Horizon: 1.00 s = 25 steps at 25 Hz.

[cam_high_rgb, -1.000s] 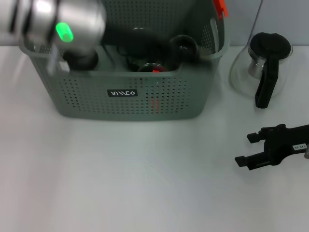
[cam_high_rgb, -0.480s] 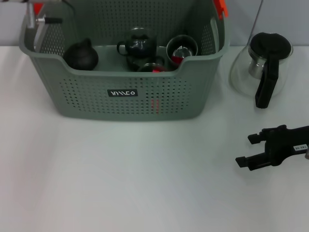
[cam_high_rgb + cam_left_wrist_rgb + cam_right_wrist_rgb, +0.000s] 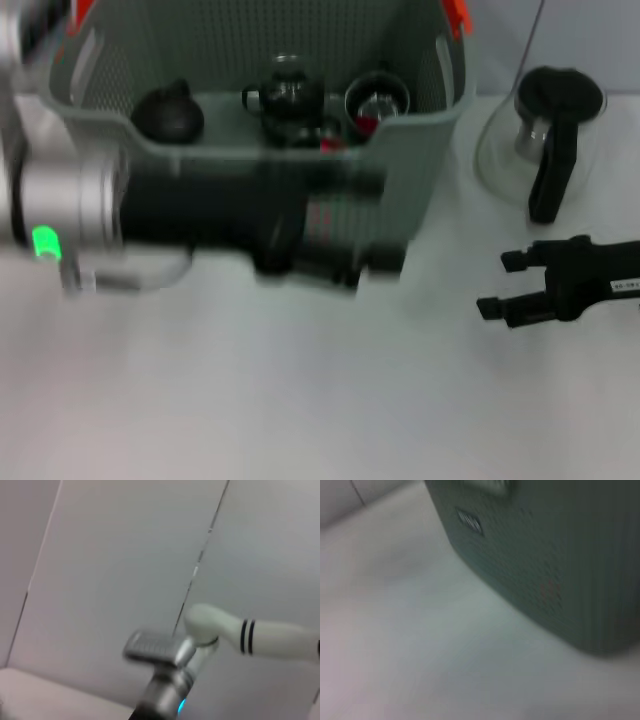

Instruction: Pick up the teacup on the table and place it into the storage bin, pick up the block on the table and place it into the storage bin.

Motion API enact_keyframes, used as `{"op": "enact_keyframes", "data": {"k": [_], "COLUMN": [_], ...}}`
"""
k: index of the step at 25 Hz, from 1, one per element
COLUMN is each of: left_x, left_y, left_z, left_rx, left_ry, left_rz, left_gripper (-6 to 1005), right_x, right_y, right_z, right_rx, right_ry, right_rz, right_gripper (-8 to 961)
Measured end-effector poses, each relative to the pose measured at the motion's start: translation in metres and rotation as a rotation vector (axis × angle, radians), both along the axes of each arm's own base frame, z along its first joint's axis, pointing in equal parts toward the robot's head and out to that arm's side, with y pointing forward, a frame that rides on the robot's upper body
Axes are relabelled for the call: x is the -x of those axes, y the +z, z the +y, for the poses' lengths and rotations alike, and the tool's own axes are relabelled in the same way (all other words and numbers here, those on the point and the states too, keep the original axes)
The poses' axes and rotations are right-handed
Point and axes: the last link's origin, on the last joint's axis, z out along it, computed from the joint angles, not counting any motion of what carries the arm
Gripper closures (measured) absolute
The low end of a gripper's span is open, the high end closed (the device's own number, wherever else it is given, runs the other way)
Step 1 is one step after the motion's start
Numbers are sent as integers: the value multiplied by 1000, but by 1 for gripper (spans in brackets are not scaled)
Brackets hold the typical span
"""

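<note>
A grey perforated plastic storage bin (image 3: pixel 440 120) stands at the far side of a smooth white table (image 3: pixel 300 400), an orange handle clip (image 3: pixel 456 14) on its right rim. Inside lie dark, glossy rounded pieces: a black round pot (image 3: pixel 167 113) at the left, a dark teapot (image 3: pixel 287 93) in the middle, and a dark teacup (image 3: pixel 377 98) at the right with something red beside it; whether that red piece is the block cannot be made out.

The left arm (image 3: pixel 150 215), a silver cuff with a green light and a long black forearm, stretches blurred across the bin's front wall, covering its label in the head view. Its gripper (image 3: pixel 345 262) is a dark smear near the bin's lower right corner, and its fingers are open.

The right gripper (image 3: pixel 495 285) moves low over the table's right side, well apart from the bin, its two black fingers (image 3: pixel 520 259) spread and holding nothing. A glass carafe (image 3: pixel 545 135) with a black handle stands just right of the bin.

The right wrist view shows the bin's dotted front wall and label (image 3: pixel 470 521) beyond bare tabletop. The near half of the table lies open.
</note>
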Motion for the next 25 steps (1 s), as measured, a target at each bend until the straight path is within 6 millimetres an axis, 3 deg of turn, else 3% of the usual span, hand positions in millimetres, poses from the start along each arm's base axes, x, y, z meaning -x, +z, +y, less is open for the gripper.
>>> {"op": "enact_keyframes", "data": {"k": [5, 11, 25], "left_x": [54, 85, 91], "left_y": [-33, -56, -62], "left_z": [-19, -20, -12], "left_rx": [-69, -109, -135], "left_ry": [90, 172, 203], "left_rz": [-9, 84, 132], "left_gripper": [47, 47, 47], "right_x": [9, 23, 25], "right_y": [6, 3, 0], "right_z": [-4, -10, -19], "right_rx": [-52, -101, -72], "right_ry": [33, 104, 147], "right_rz": [154, 322, 355], "right_gripper": [6, 6, 7]}}
